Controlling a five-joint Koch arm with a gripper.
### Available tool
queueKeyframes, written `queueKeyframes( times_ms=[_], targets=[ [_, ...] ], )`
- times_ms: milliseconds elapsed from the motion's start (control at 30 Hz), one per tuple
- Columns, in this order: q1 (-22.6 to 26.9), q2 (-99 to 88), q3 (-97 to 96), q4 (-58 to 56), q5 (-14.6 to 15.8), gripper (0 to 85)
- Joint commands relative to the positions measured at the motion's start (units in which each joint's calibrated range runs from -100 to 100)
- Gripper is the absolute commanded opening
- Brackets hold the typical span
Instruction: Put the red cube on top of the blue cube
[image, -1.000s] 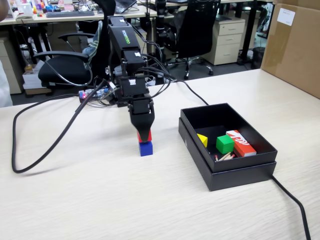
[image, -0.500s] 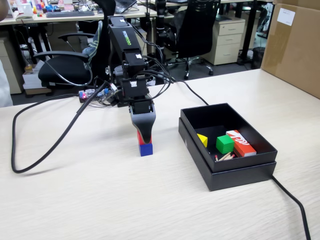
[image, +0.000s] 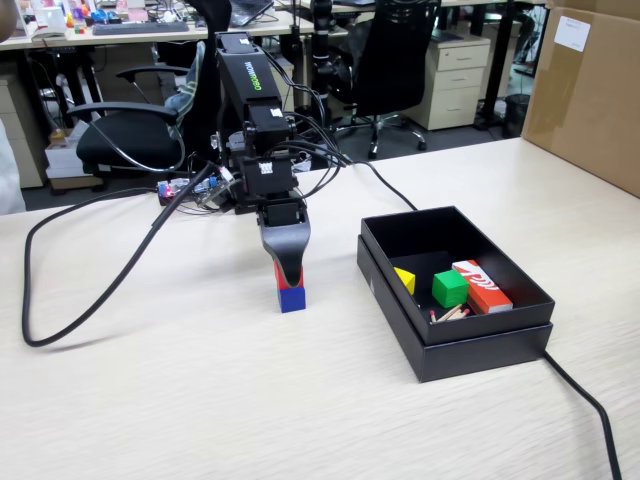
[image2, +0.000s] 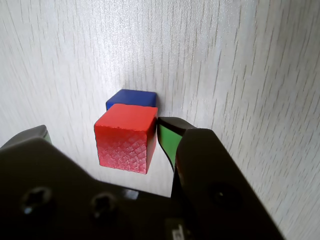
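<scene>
Change: a second earlier the gripper (image: 289, 278) was shut on the red cube just over the blue one; half a second earlier it had sunk lower, and in the present fixed view it had hardly shifted from that pose; the box and its contents had not moved.
Gripper: in the wrist view its jaws stood apart; the right one, with a green pad (image2: 166, 141), lay just beside the red cube's side, contact not clear; the left one stood well off, with bare table between it and the cube; open, nothing clamped.
Red cube (image2: 125, 141): sat on top of the blue cube (image2: 132, 97), set slightly askew, so a strip of blue showed behind it; in the fixed view only a sliver of red showed beside the black jaw.
Blue cube, fixed view (image: 292, 298): rested on the table (image: 200, 400), directly under the gripper.
Open room: wide bare table to the left of and in front of the stack; the black cardboard box (image: 480, 340) stood well apart at the right; a black cable (image: 100, 290) looped across the table at the left.
Box contents: a green cube (image: 449, 288), a yellow wedge (image: 404, 280), a red-orange box with white markings (image: 482, 285).
Materials: pale wood-grain table; matte cubes, the red one's front face finely cross-hatched; smooth black plastic gripper shell.
</scene>
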Motion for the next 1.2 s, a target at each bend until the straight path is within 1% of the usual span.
queueKeyframes(
  times_ms=[0, 333, 567, 733, 800, 933, 1033, 1133, 1167],
  targets=[
    [0.0, -5.3, 5.3, 1.7, 0.0, 44.1],
    [0.2, -10.9, 5.2, 0.8, 0.0, 44.3],
    [0.1, -20.1, 2.8, -4.0, 0.0, 46.5],
    [0.0, -36.6, -5.7, -5.4, -0.2, 46.7],
    [0.0, -50.3, -14.4, -5.4, -0.2, 48.5],
    [0.0, -63.6, -23.4, -4.9, -0.1, 48.8],
    [-0.9, -72.2, -30.4, -0.2, -0.7, 48.5],
    [-2.4, -75.3, -34.5, 3.8, -1.5, 48.5],
    [-3.0, -75.7, -37.2, 6.9, -1.5, 48.5]
  ],
)
